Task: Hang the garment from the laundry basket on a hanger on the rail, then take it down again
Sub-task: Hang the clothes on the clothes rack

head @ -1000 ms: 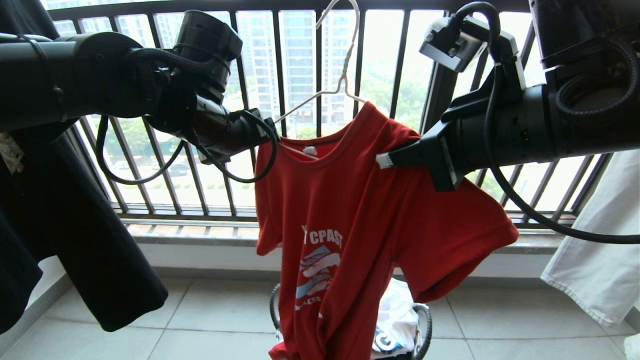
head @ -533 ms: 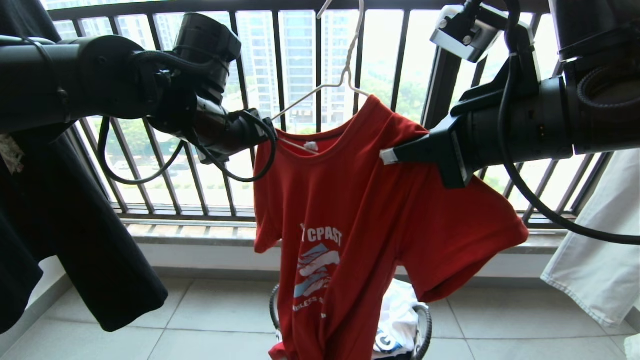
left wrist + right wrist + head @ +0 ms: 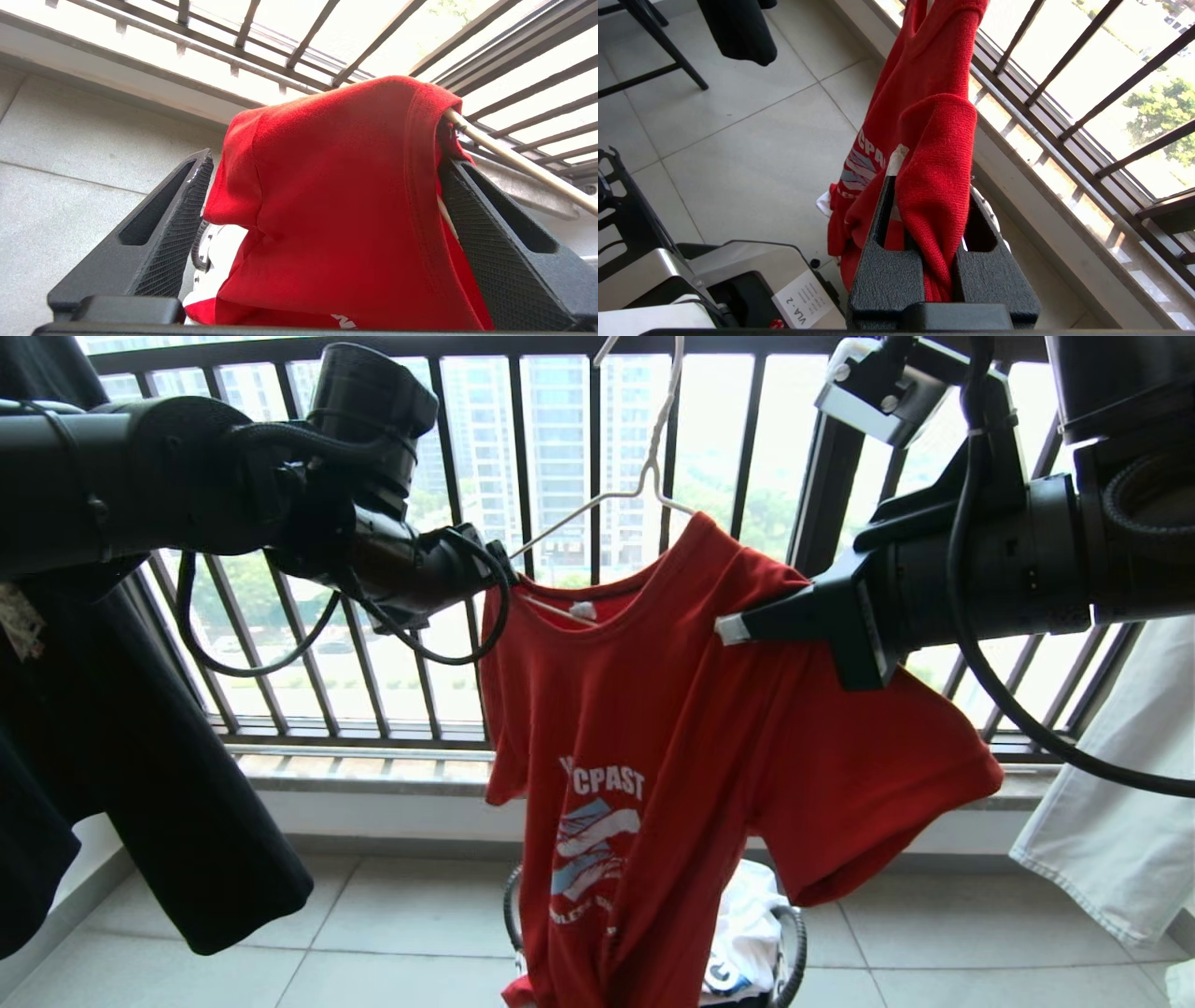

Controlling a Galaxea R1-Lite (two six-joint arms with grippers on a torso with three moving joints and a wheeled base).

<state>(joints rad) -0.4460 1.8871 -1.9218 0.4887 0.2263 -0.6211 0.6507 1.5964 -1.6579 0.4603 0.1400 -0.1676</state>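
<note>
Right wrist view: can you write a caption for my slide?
Right end effector shut on a fold of the red T-shirt, beside the barred window railing.

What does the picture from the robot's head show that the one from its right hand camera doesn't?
Only the head view shows the white hanger, the laundry basket below, and the left gripper at the shirt's other shoulder. Only the right wrist view shows the right gripper shut on a fold of cloth, seen close up. Both show the red T-shirt and the window railing.
</note>
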